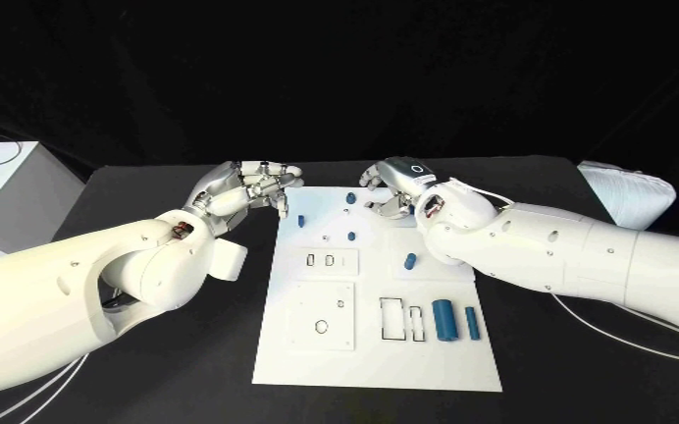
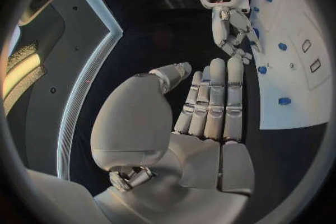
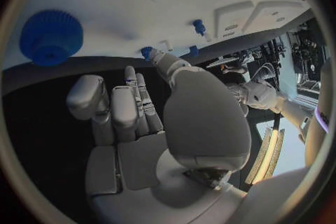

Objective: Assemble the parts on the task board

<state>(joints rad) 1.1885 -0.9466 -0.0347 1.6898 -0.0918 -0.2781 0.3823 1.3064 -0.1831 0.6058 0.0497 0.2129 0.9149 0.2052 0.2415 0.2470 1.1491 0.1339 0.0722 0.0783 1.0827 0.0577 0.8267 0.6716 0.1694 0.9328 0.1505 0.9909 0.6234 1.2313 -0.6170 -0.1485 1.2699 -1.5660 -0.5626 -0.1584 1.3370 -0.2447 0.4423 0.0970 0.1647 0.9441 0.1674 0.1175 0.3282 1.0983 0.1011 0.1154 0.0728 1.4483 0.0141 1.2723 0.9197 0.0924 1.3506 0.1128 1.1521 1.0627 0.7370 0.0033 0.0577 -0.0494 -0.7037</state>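
At the far edge of the task board (image 1: 377, 345) both hands hung with fingers apart and nothing in them: the left hand (image 1: 252, 188) just off the board's far-left corner, the right hand (image 1: 400, 186) over its far end. With small blue parts (image 1: 412, 262) scattered close beneath the right hand, a careless descent could probably have knocked one off onto the black counter (image 1: 170, 365). The board lay flat mid-counter, a white plate with outlined slots; two blue cylinders (image 1: 443, 320) lay side by side near its right edge, and a blue gear (image 3: 50, 36) sat close to the right hand.
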